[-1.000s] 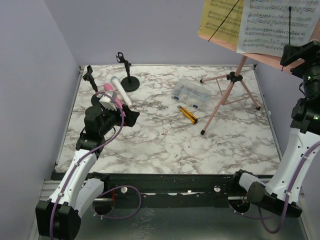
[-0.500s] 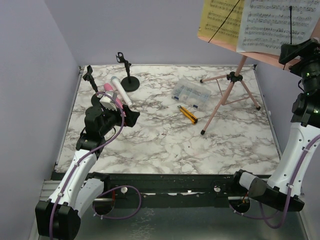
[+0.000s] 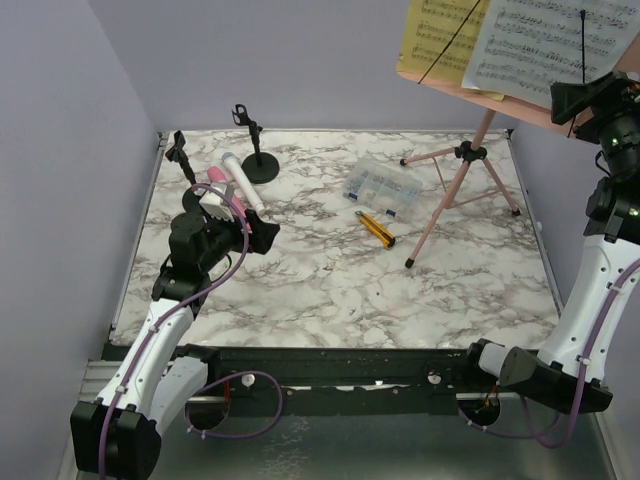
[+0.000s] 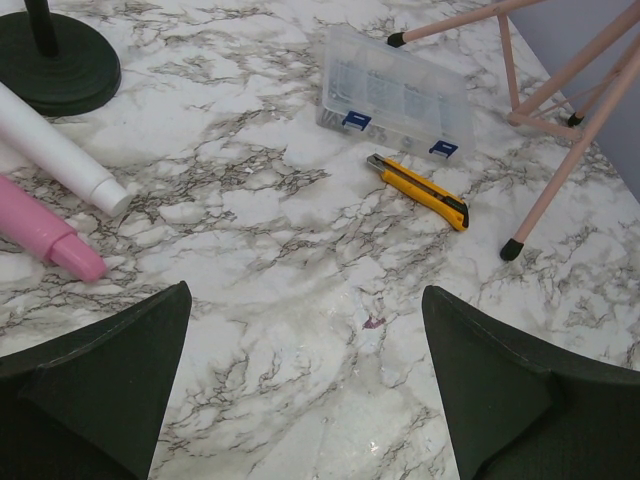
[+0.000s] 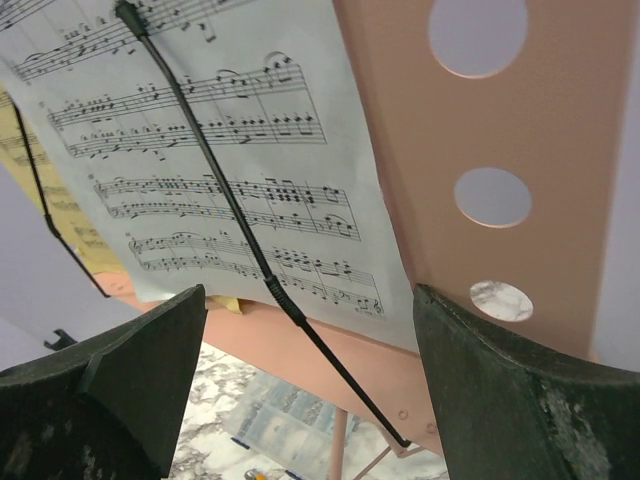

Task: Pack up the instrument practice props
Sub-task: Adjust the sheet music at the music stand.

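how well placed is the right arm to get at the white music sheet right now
Probably yes: the right fingers stand open right in front of the white sheet on the pink rack. Only the thin black retaining wire crossing the page might snag them.

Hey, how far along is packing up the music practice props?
Nothing looks packed. In hand: the open right gripper faces the white page on the music rack. Remaining: pink microphone, white microphone, both mic holders, yellow page, rack itself.

Left arm (image 3: 160, 325) and right arm (image 3: 592, 290): white shells, black joints, lilac cables (image 3: 244, 240) tied alongside; pincer fingers (image 4: 95, 395) black wedges; green lights (image 3: 612, 143) on right.
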You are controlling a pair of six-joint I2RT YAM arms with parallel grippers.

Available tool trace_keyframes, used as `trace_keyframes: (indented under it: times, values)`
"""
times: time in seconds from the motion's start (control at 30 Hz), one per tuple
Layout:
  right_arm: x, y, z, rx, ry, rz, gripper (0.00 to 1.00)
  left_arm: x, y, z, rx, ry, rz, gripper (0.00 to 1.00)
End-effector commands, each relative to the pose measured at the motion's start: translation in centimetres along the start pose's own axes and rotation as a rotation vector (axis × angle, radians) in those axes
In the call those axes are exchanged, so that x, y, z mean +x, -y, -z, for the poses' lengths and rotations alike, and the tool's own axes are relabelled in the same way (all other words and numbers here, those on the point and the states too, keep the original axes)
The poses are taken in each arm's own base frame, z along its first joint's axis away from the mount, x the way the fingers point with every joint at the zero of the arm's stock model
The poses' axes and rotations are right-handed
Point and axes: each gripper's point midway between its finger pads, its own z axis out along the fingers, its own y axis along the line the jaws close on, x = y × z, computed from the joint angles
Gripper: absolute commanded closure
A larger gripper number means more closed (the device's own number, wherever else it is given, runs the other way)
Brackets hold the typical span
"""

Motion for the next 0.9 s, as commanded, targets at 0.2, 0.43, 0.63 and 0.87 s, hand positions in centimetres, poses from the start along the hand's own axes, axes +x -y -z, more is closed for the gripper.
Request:
trace_keyframes:
  times: [0.2, 0.43, 0.63, 0.87]
  values:
    - [-2.2, -2.4, 0.2, -0.115, 0.054, 0.038, 0.15, -1.5, 0.2, 0.2, -0.008, 0.034, -0.028, 0.01]
    - [-2.3, -1.5, -0.5, -0.078, 0.056, 0.032, 0.17, -1.5, 1.6, 0.1, 0.074, 0.038, -0.014, 0.01]
    - [-1.6, -0.6, -0.9, -0.052, 0.040, 0.025, 0.16, -5.3, 7.3, -1.0, 0.386, 0.146, 0.215, 0.01]
    - [-1.9, -0.2, -0.7, -0.018, 0.047, 0.032, 0.16, -12.3, 13.9, -5.2, 0.609, 0.247, 0.270, 0.01]
